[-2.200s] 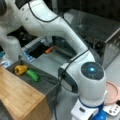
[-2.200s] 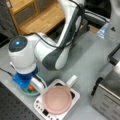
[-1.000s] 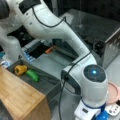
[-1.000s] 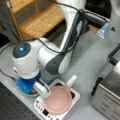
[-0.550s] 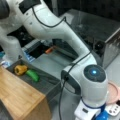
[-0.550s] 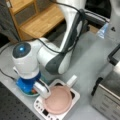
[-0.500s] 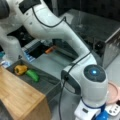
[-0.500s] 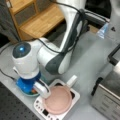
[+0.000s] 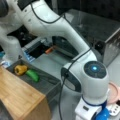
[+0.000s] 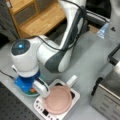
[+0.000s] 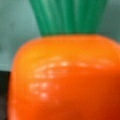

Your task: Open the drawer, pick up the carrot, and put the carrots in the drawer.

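The blue-and-white gripper point(image 10: 32, 88) sits down in the light blue bowl point(image 10: 28, 93) over the shiny orange carrot point(image 11: 62, 77), maybe squeezing it, I cannot tell, and a loose pinch could drop it.

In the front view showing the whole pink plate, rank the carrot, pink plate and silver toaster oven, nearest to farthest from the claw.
1. carrot: right at the claw, at the view's bottom left.
2. pink plate: just to the claw's right in the view.
3. silver toaster oven: at the view's far right edge.
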Tool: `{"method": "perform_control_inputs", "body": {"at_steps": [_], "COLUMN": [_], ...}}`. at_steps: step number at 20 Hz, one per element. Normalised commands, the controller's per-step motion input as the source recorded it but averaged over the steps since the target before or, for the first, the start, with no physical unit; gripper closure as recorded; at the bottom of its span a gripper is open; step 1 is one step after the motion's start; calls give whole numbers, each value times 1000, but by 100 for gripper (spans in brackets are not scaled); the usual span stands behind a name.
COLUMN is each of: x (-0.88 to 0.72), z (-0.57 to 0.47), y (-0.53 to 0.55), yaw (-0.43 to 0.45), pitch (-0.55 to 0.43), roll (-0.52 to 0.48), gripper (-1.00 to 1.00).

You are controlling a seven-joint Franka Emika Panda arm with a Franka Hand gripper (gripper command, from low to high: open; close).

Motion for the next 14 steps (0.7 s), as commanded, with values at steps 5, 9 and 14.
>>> {"method": "perform_control_inputs", "body": {"at_steps": [5, 9, 14], "x": [87, 62, 39], "z": [168, 195, 207], "y": [13, 35, 50], "yaw": [59, 49, 45], "pitch": [130, 136, 126], "roll": [12, 14, 16], "gripper": [100, 100, 100]}}
